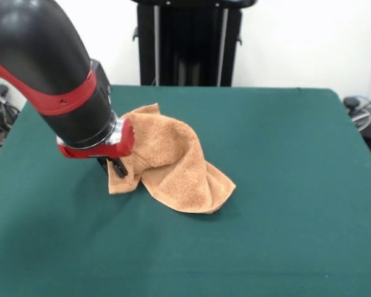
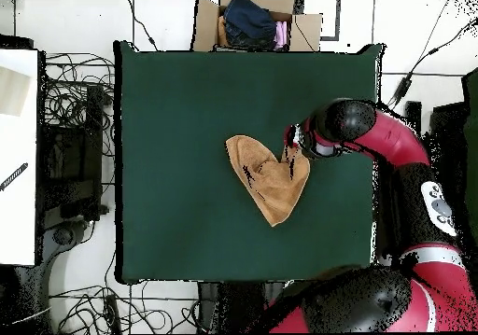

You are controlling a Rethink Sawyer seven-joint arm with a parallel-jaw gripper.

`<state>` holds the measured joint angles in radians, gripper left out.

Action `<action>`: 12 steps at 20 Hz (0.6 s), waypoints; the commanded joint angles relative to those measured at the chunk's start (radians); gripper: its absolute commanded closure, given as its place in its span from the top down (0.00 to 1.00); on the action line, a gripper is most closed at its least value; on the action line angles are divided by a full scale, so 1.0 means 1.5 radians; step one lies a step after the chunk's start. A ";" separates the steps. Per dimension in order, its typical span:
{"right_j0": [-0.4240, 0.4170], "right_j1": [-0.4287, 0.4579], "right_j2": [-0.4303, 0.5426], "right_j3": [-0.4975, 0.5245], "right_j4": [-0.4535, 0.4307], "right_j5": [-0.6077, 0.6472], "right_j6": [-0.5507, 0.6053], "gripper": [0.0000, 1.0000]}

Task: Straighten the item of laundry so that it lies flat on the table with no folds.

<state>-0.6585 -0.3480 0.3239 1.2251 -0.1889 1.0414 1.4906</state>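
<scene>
The item of laundry [image 1: 176,164], an orange-tan terry towel, sits crumpled on the dark green table [image 1: 284,185], left of centre. It rises in a hump, with a folded flap reaching toward the near side. My gripper [image 1: 115,167] is at the towel's left edge, shut on the cloth there, and a corner hangs just below it. The fingers show below the red wrist ring. From overhead, the towel [image 2: 266,180] forms a rough heart shape mid-table [image 2: 187,117], with the gripper [image 2: 295,154] at its right upper lobe.
A cardboard box [image 2: 207,23] holding dark clothes stands beyond the table's top edge in the overhead view. A white desk [image 2: 19,154] and tangled cables [image 2: 75,98] lie to the left. The arm [image 2: 392,145] reaches in from the right.
</scene>
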 commanded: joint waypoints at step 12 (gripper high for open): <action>0.014 -0.051 0.041 -0.025 -0.048 0.164 -0.160 0.00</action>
<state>-0.6620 -0.3607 0.3349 1.1798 -0.2248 1.1585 1.3921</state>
